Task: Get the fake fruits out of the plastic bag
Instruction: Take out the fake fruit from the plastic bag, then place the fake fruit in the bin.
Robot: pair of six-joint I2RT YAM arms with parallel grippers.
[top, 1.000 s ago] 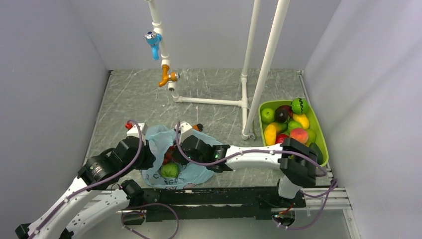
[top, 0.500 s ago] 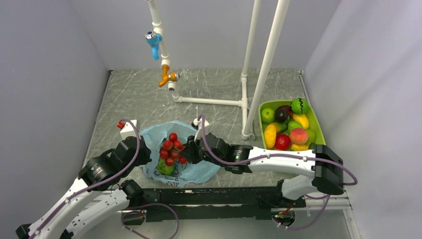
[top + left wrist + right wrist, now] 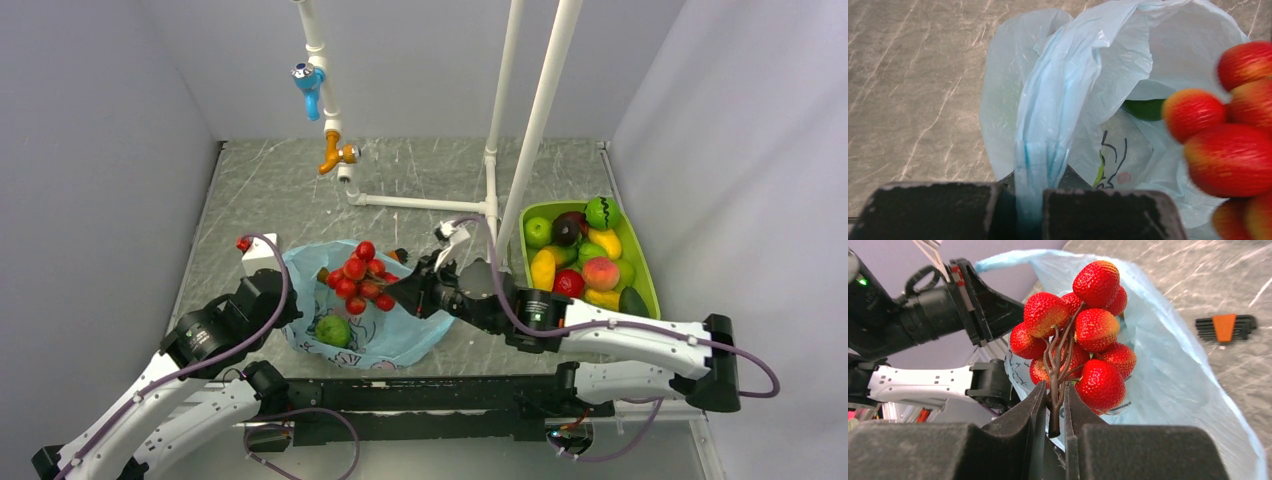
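Observation:
The light-blue plastic bag [image 3: 400, 338] [image 3: 1063, 90] lies open at the front left of the table. My left gripper [image 3: 285, 305] [image 3: 1023, 192] is shut on a bunched strip of its rim. A bunch of red strawberries [image 3: 362, 276] [image 3: 1083, 335] [image 3: 1233, 150] hangs above the bag's mouth. My right gripper [image 3: 400, 292] [image 3: 1054, 395] is shut on its brown stem. A green fruit [image 3: 332, 330] [image 3: 1145, 108] still lies inside the bag [image 3: 1173, 380].
A green tub [image 3: 641, 262] full of fake fruits stands at the right. A white pipe frame [image 3: 492, 210] with a blue and orange tap [image 3: 308, 80] rises behind. A small hex key set [image 3: 1226, 327] lies on the table beyond the bag.
My right gripper has drawn the strawberry bunch up out of the bag and moved rightward. The bag's mouth has spread open, showing the green fruit. The left gripper keeps its hold.

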